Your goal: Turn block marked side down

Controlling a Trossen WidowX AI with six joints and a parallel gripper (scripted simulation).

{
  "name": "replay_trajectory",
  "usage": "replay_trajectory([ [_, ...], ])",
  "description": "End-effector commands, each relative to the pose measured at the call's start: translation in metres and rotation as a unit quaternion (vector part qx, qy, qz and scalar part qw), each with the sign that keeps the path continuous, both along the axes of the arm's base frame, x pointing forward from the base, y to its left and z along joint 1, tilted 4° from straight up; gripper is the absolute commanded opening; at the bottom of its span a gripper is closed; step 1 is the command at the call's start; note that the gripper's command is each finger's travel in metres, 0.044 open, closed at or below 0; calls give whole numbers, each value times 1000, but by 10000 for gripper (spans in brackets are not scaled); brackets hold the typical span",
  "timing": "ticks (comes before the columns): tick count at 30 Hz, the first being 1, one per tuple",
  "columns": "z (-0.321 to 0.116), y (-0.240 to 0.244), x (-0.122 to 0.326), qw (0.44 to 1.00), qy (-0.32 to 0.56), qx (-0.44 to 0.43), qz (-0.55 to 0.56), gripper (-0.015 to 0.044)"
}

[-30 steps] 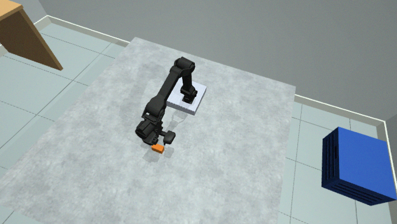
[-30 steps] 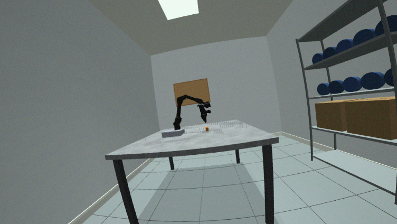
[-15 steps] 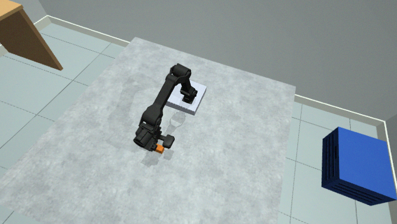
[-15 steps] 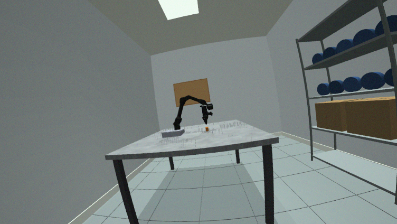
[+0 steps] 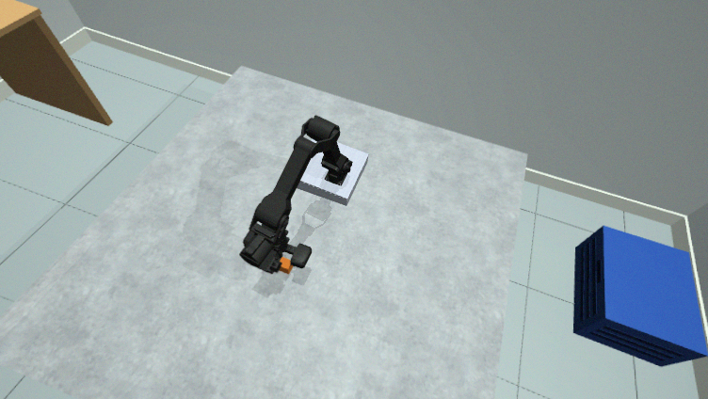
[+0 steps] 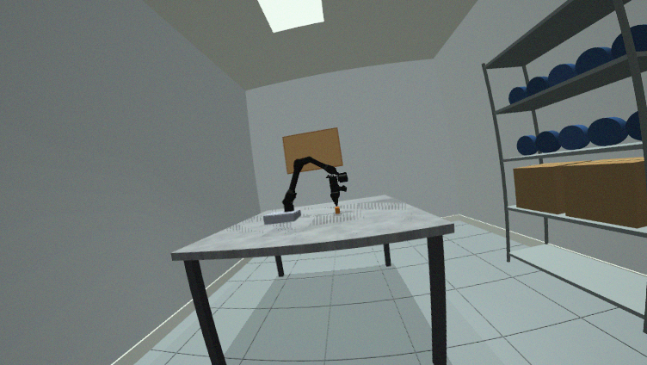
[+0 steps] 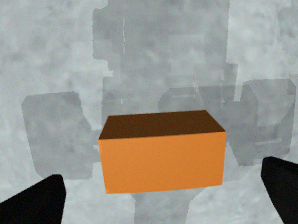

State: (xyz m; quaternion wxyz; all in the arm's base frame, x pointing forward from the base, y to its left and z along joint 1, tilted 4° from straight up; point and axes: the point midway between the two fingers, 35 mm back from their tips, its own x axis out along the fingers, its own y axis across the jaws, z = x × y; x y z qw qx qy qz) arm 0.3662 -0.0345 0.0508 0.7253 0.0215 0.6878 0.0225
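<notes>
One block: small orange rectangular block [image 7: 161, 151] is sitting on the grey mottled table [image 5: 396, 277], between my fingertips.
My jaws: my black parallel-jaw gripper [image 7: 160, 209] is hanging spread wide, gripping nothing.
Progress: I am judging the flip partly done; grasping, turning and setting down again are all remaining. The marked side I cannot tell.
Surroundings: pale grey base plate [image 5: 354, 181] is lying well apart; nothing is crowding the block.

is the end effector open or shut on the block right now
Open. In the wrist view both fingers stand wide apart, clear of the orange block, which rests on the table between them.
</notes>
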Motion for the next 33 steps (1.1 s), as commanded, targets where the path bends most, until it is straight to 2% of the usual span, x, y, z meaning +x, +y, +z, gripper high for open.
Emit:
replay_trajectory([
  [1, -9, 0, -2, 1000, 4, -2, -1, 440],
  [17, -32, 1, -1, 1000, 4, -2, -1, 440],
  [23, -32, 1, -1, 1000, 4, -2, -1, 282],
  [33, -32, 1, -1, 1000, 4, -2, -1, 216],
])
